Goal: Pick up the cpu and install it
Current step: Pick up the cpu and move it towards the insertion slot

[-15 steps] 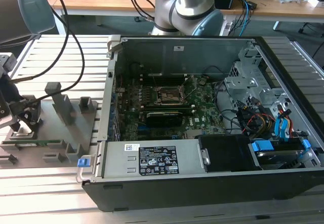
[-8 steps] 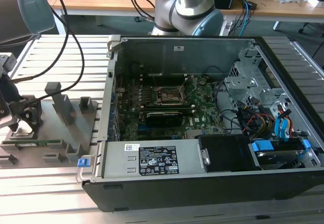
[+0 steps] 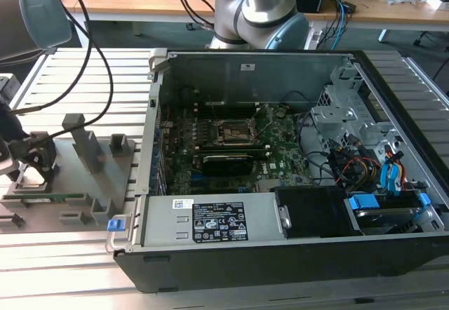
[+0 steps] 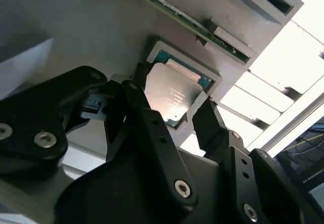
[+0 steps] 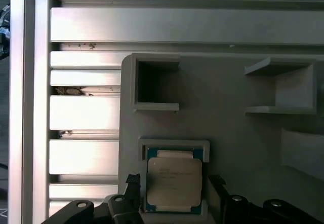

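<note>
The cpu point(image 5: 173, 182) is a small silvery square chip lying flat in a raised-rim recess of the grey plastic tray point(image 5: 238, 148). In both wrist views my gripper point(image 5: 173, 187) stands open, with one black fingertip point(image 5: 132, 182) on each side of the chip and a small gap to its edges. The second wrist view shows the cpu point(image 4: 169, 95) between the same fingers, gripper point(image 4: 172, 98) low over it. In the exterior view the gripper point(image 3: 31, 157) is down at the tray point(image 3: 77, 184) on the exterior view's left. The dark motherboard socket point(image 3: 235, 132) sits inside the open computer case point(image 3: 280, 254).
Grey posts and slots point(image 3: 88, 145) rise from the tray close to the gripper. Black cables point(image 3: 91, 57) hang across from the arm. The case's drive bays and coloured wiring point(image 3: 379, 170) fill its side at the exterior view's right. The ribbed aluminium table point(image 3: 84, 275) lies under everything.
</note>
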Controlling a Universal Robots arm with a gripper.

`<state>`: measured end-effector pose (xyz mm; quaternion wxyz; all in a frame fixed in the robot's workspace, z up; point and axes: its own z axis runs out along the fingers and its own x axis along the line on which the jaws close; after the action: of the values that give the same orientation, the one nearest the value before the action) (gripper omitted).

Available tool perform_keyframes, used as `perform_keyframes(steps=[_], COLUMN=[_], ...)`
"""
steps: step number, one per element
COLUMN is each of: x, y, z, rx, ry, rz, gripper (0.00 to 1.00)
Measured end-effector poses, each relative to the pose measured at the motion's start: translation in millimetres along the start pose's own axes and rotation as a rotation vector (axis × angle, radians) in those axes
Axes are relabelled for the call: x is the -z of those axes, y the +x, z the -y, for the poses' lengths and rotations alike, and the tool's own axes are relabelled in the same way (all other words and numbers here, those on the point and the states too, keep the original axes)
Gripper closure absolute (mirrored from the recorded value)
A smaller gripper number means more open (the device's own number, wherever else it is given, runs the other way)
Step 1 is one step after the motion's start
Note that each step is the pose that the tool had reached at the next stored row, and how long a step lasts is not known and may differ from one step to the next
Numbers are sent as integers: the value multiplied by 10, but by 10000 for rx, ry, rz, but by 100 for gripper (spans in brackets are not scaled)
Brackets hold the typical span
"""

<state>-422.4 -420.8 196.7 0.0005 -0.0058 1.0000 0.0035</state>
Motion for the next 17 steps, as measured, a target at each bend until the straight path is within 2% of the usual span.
perform_keyframes(steps=[2, 5, 7, 10, 11, 12, 17], x=[-36, -47, -61, -61, -62, -61, -62], y=[-2, -31, -32, -32, -31, -32, -32], z=[0, 1, 0, -1, -1, -1, -2], rx=[0, 7, 12, 12, 11, 12, 11], ry=[1, 1, -43, -52, -55, -56, -67], rz=[-1, -2, -1, -1, 0, -1, 0], gripper=[37, 37, 37, 37, 39, 45, 45])
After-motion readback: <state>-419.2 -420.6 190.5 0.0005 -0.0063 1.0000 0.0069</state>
